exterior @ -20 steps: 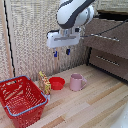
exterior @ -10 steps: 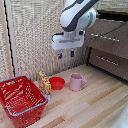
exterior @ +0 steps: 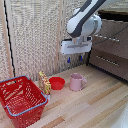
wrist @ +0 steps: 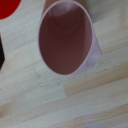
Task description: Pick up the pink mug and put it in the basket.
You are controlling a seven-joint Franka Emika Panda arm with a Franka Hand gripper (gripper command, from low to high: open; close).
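Note:
The pink mug (exterior: 76, 82) stands upright on the wooden surface, its handle toward the exterior view's right. My gripper (exterior: 74, 60) hangs directly above it, well clear of its rim, with the two dark fingers apart and nothing between them. The wrist view looks straight down into the mug's open mouth (wrist: 65, 39); one dark fingertip shows at the left edge there. The red mesh basket (exterior: 11, 83) with its blue-grey rim sits on the surface at the exterior view's left, and nothing shows inside it.
A red shallow bowl (exterior: 56, 83) lies just left of the mug; its edge shows in the wrist view (wrist: 9, 7). A small yellow-orange object (exterior: 45, 82) stands between bowl and basket. Wooden drawers (exterior: 111, 55) stand at the right, a slatted wall behind.
The gripper has moved a little to the exterior view's right, coming over the pink mug. The mug, bowl and basket have not moved.

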